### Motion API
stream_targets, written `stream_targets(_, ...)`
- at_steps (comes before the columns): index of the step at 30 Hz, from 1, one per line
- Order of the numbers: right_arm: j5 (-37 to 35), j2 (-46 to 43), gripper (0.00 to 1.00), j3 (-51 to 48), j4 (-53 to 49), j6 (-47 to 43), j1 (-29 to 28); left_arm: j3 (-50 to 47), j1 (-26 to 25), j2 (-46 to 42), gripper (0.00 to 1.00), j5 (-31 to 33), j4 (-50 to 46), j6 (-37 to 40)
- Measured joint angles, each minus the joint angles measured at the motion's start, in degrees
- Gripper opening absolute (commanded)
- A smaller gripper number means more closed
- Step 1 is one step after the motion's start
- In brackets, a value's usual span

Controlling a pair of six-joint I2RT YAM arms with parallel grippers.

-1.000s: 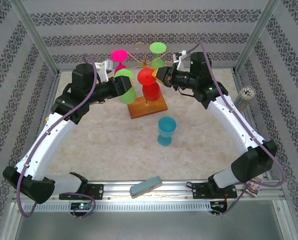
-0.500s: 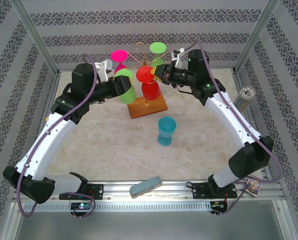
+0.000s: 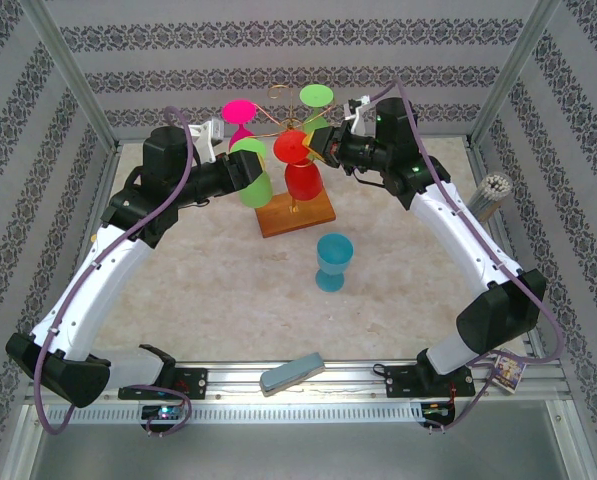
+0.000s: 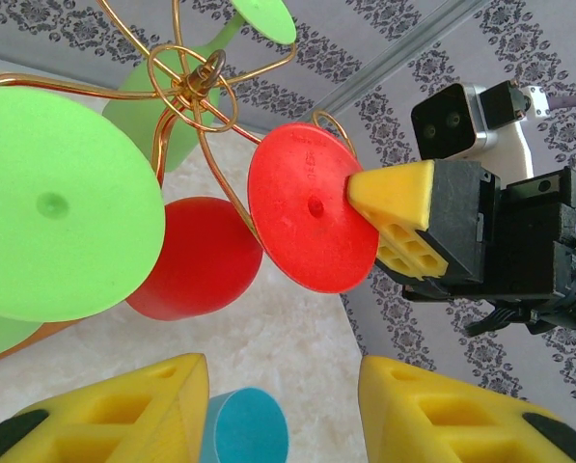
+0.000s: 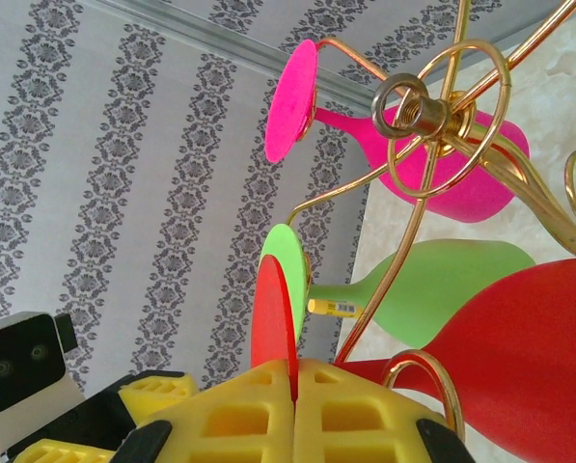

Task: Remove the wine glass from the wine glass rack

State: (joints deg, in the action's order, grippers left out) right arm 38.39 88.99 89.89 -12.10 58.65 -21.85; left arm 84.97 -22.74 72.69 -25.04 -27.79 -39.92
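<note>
Right gripper [image 5: 295,371] and the red foot it gripped had shifted slightly away from the arm bases.
Wine glass [image 4: 312,220] hung bowl-down on the wine glass rack [image 3: 303,212], its foot pinched edge-on between the closed right jaws. Left gripper [image 4: 280,374] faced it, jaws part-way apart, nothing between; lime glass foot [image 4: 56,203] just left of them, teal glass [image 3: 333,262] beyond the gap.

We see pale marbled counter [image 3: 218,300] w/ wine glass rack [image 3: 308,216] at back-center. Teal goblet [image 3: 332,262] upright just in front.
</note>
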Motion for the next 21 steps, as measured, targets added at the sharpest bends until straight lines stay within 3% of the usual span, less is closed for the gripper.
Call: stream_targets(21, -2.34, -0.13, 0.0, -2.56, 5.18, 4.09, 3.85, 0.0, 0.0, 0.0, 0.45, 0.02, 0.0, -0.57)
